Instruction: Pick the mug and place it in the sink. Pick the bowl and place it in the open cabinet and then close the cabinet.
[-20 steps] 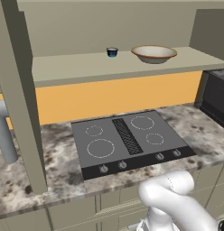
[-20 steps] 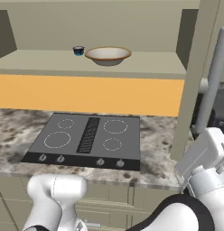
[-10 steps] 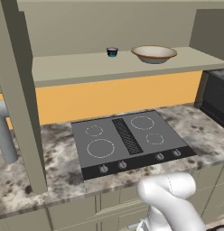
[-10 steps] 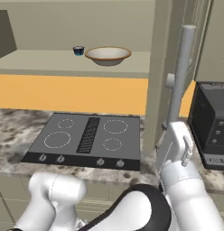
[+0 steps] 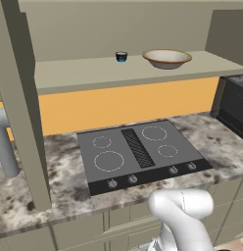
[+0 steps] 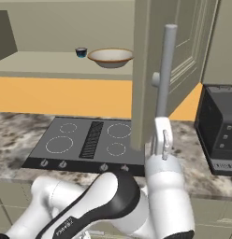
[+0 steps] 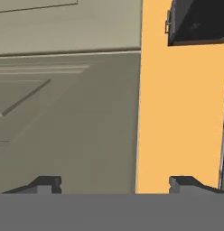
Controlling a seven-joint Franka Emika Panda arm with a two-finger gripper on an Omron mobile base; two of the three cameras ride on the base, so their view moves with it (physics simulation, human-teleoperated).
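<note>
The cream bowl [image 5: 166,58] [image 6: 111,57] sits on the lower shelf of the open cabinet [image 5: 118,73]. The cabinet's right door [image 6: 148,70] stands partly swung in, its long grey bar handle [image 6: 165,84] facing out. My gripper [image 6: 163,136] points forward just under the lower end of that handle, close to the door's bottom edge. In the hand view my gripper [image 7: 114,185] is open, with the door panel [image 7: 64,122] and orange wall [image 7: 177,113] ahead and nothing between the fingertips. The mug and the sink are out of view.
A tiny dark blue cup [image 5: 121,56] [image 6: 81,52] stands left of the bowl on the shelf. A black cooktop [image 5: 138,152] [image 6: 90,140] lies in the marble counter. A dark appliance [image 6: 221,126] stands at the right. The left door [image 5: 20,98] hangs open over the counter's left part.
In the right base view the right cabinet door has swung leftward, toward shut, and my hand has moved left with it. The bowl and the blue cup have not moved.
</note>
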